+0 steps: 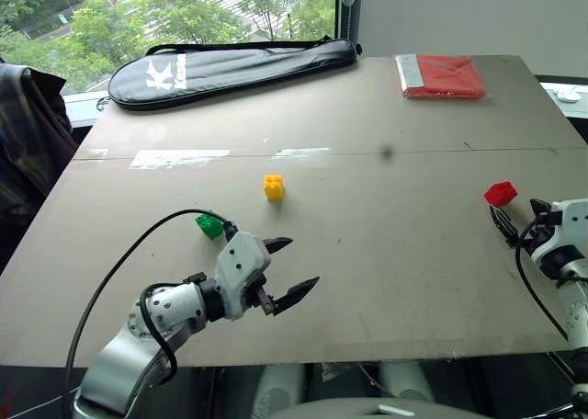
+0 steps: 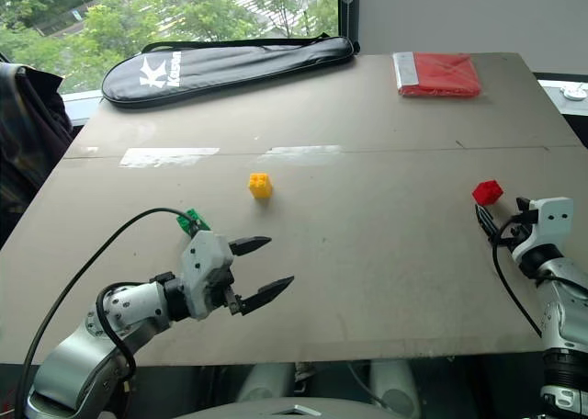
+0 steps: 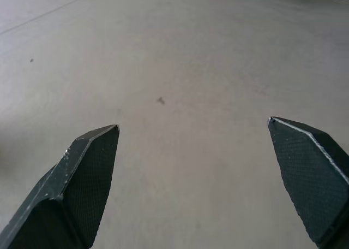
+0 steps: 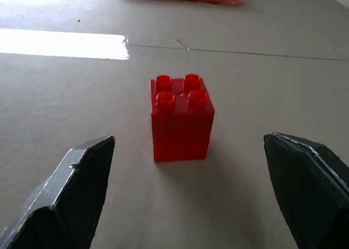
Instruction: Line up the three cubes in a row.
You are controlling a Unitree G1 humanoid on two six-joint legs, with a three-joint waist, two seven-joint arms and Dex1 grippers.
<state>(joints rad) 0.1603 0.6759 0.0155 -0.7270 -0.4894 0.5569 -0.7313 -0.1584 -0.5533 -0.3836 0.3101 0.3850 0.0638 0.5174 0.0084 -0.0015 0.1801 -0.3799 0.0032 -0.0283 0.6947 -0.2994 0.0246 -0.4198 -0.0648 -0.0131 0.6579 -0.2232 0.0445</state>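
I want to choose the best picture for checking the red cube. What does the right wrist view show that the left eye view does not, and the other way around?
Right wrist view alone: the four studs on top of the red cube, which stands upright ahead of the open right gripper.

Left eye view alone: the yellow cube, the green cube, the open left gripper and a black racket bag.

Both: the red cube, the red packet, the table.

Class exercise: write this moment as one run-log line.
left hand: open, empty | right hand: open, facing red cube, not touching | green cube, yellow cube: apart on table | row: not formed
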